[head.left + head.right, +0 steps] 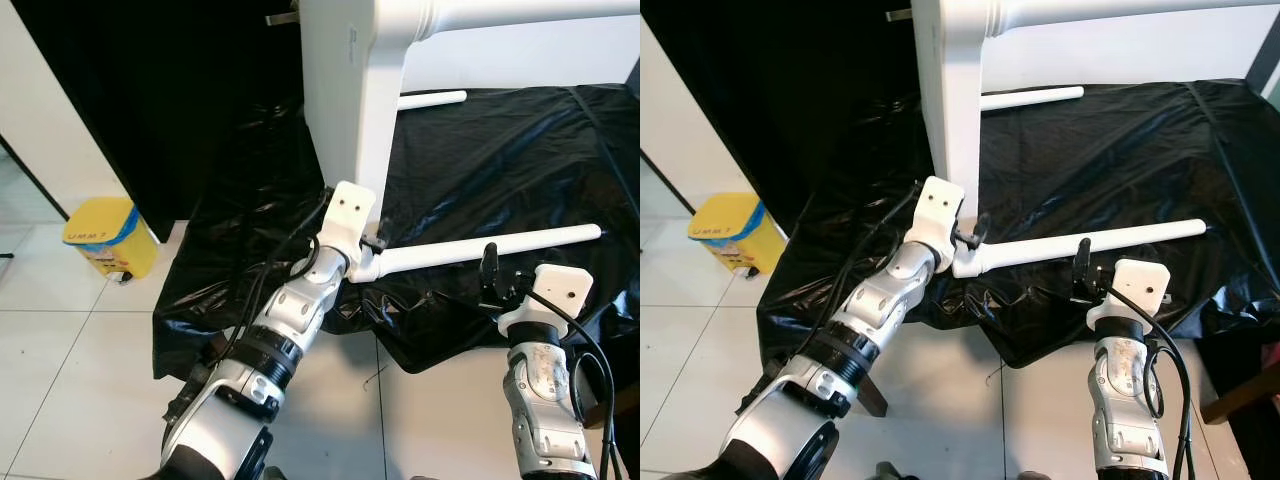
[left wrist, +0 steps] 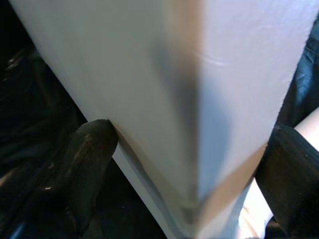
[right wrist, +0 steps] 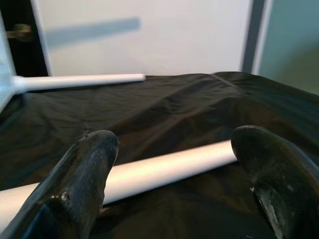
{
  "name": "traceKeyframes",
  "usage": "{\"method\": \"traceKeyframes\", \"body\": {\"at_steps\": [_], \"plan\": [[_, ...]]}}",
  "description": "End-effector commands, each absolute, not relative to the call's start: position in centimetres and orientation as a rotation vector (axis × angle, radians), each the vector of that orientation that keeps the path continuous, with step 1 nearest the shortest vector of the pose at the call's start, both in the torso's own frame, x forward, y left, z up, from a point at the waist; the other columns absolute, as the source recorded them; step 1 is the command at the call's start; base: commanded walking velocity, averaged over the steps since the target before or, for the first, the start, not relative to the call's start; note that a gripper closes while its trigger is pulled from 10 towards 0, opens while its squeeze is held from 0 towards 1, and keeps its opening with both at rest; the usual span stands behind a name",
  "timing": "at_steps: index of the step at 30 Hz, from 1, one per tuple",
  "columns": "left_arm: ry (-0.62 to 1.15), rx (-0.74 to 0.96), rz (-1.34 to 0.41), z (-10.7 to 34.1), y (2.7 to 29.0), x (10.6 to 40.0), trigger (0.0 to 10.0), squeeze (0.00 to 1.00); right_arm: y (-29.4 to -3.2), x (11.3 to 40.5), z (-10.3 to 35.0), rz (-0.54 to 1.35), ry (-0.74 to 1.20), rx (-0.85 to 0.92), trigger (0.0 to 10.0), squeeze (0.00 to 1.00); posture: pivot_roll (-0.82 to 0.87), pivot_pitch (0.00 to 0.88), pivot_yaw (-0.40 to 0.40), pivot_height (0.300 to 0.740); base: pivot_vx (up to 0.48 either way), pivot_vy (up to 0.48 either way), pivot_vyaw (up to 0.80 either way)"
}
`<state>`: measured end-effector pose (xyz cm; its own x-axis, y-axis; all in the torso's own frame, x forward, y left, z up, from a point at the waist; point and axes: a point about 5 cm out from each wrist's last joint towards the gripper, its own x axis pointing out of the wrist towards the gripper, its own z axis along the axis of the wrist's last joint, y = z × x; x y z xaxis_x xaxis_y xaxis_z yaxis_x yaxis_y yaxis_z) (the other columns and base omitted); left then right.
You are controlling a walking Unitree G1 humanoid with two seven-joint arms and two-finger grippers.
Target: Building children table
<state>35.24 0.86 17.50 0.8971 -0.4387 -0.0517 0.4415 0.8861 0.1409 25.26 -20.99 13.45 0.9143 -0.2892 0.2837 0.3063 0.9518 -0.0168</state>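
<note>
L gripper (image 1: 372,243) fingers wide astride tabletop edge (image 2: 199,99); R gripper (image 3: 174,164) wide over leg (image 1: 490,248). Bin (image 1: 105,235) at 9 o'clock.

White panel (image 1: 345,90) blocks ahead; open black sheet (image 1: 500,160) beyond leg (image 1: 480,249).

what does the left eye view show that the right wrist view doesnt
Left eye view alone: a yellow bin on the tiled floor, the left gripper at the foot of the upright white panel, and both silver arms.

Right wrist view alone: the right gripper up close, fingers open above the near leg.

Shared: that leg lying on the black sheet, and a second leg farther back.
</note>
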Motion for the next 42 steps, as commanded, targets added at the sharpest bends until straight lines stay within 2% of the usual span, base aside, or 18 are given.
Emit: {"method": "traceKeyframes", "body": {"at_steps": [1,11,14,16,17,18,20,22,27,30,37,41,42], "plan": [[0.002,0.182,-0.265,17.6,1.8,35.8,10.0,0.0,-20.7,25.3,13.5,-0.307,-0.277,-0.063,10.0,0.0,-0.22,0.058,0.074,0.74,0.0,0.0,0.0],[-0.012,0.191,-0.212,17.7,3.1,36.1,10.0,0.0,-20.4,25.6,13.5,-0.3,-0.273,-0.059,10.0,0.0,-0.2,0.067,0.067,0.74,0.0,0.0,0.0],[-0.008,0.224,-0.161,17.4,5.2,36.4,10.0,0.0,-20.2,25.8,13.6,-0.293,-0.273,-0.056,10.0,0.0,-0.19,0.073,0.061,0.74,0.0,0.0,0.0],[-0.008,0.224,-0.161,17.4,5.2,36.4,10.0,0.0,-20.2,25.8,13.6,-0.293,-0.273,-0.056,10.0,0.0,-0.19,0.073,0.061,0.74,0.0,0.0,0.0],[-0.009,0.243,-0.137,17.3,6.6,36.5,10.0,0.0,-20.1,26.0,13.6,-0.289,-0.272,-0.054,10.0,0.0,-0.18,0.075,0.061,0.74,0.0,0.0,0.0],[-0.009,0.243,-0.137,17.3,6.6,36.5,10.0,0.0,-20.1,26.0,13.6,-0.289,-0.272,-0.054,10.0,0.0,-0.18,0.075,0.061,0.74,0.0,0.0,0.0],[0.001,0.287,-0.094,17.0,10.1,36.4,10.0,0.0,-19.7,26.4,13.5,-0.263,-0.266,-0.049,10.0,0.0,-0.15,0.087,0.05,0.74,0.0,0.0,0.0],[0.001,0.287,-0.094,17.0,10.1,36.4,10.0,0.0,-19.7,26.4,13.5,-0.263,-0.266,-0.049,10.0,0.0,-0.15,0.087,0.05,0.74,0.0,0.0,0.0],[0.005,0.322,-0.052,17.3,13.5,35.4,10.0,0.0,-19.0,27.0,13.5,-0.217,-0.259,-0.046,10.0,0.0,-0.13,0.098,0.03,0.74,0.0,0.0,0.0],[0.008,0.321,-0.044,17.3,14.2,35.0,10.0,0.0,-18.8,27.2,13.6,-0.203,-0.259,-0.045,10.0,0.0,-0.12,0.102,0.022,0.74,0.0,0.0,0.0],[0.001,0.286,-0.083,17.3,13.6,34.0,10.0,0.0,-18.5,27.7,13.7,-0.182,-0.258,-0.044,10.0,0.0,-0.11,0.107,0.008,0.74,0.0,0.0,0.0],[-0.041,0.2,-0.211,18.0,11.3,33.2,10.0,0.0,-18.4,28.1,13.8,-0.166,-0.261,-0.045,10.0,0.0,-0.1,0.112,-0.001,0.74,0.0,0.0,0.0],[-0.039,0.19,-0.225,18.0,11.0,33.0,10.0,0.06,-18.3,28.2,13.9,-0.163,-0.263,-0.046,10.0,0.0,-0.11,0.115,0.0,0.74,0.0,0.0,0.0]]}}
